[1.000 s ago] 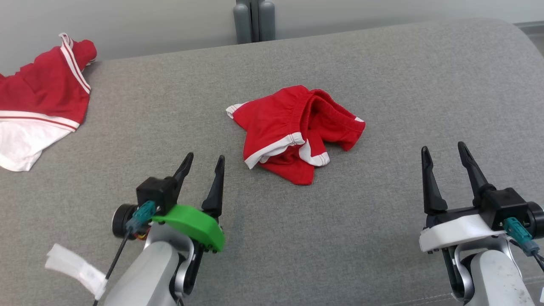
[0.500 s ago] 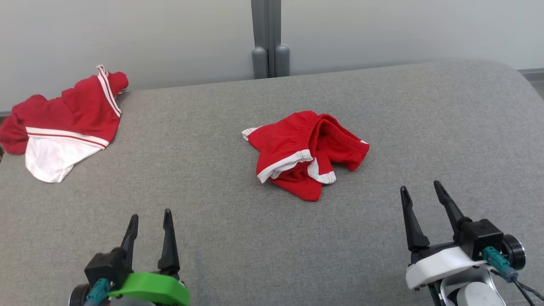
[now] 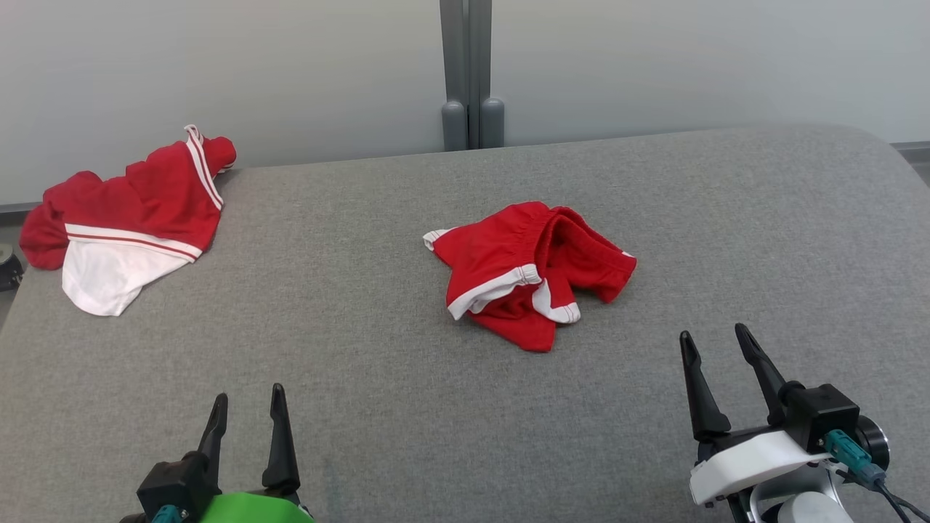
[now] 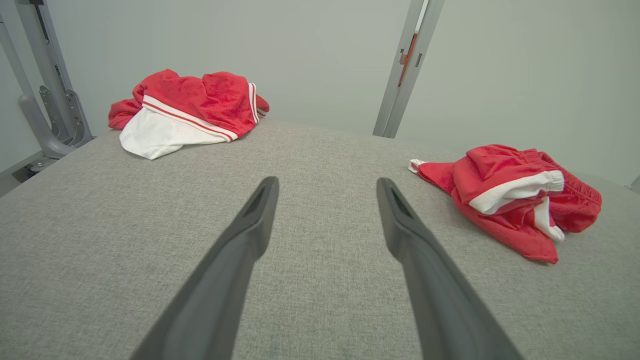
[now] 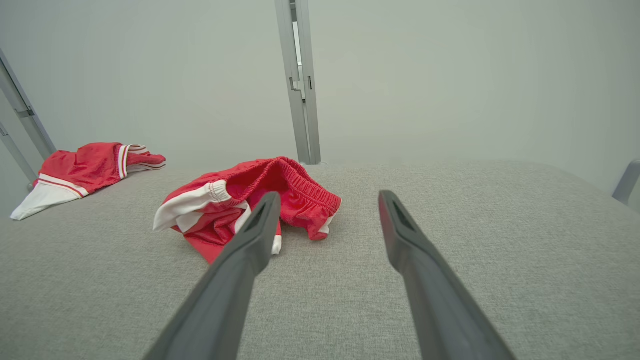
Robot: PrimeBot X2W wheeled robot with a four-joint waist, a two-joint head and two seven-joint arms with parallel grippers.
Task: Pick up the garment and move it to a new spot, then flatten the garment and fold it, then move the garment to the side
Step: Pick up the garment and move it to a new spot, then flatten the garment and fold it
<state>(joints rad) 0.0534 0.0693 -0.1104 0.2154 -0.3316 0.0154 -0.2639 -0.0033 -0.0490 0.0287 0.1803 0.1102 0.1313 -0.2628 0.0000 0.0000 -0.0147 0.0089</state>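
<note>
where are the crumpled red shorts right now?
Head view: the red shorts lie mid-surface, in front of the grey post, ahead and left of the right claw, well apart from the red-and-white garment at far left.

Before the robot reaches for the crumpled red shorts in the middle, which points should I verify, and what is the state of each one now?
1. Left pincer open and holding nothing: ok.
2. Right pincer open and holding nothing: ok.
3. Shorts lying free on the grey surface, touching neither pincer: ok.
4. Shorts already flat: not ok, they are crumpled in a heap.
5. Other garment apart from the shorts, at the far left: ok.
6. What the folds of the shorts hide underneath: cannot tell.
</note>
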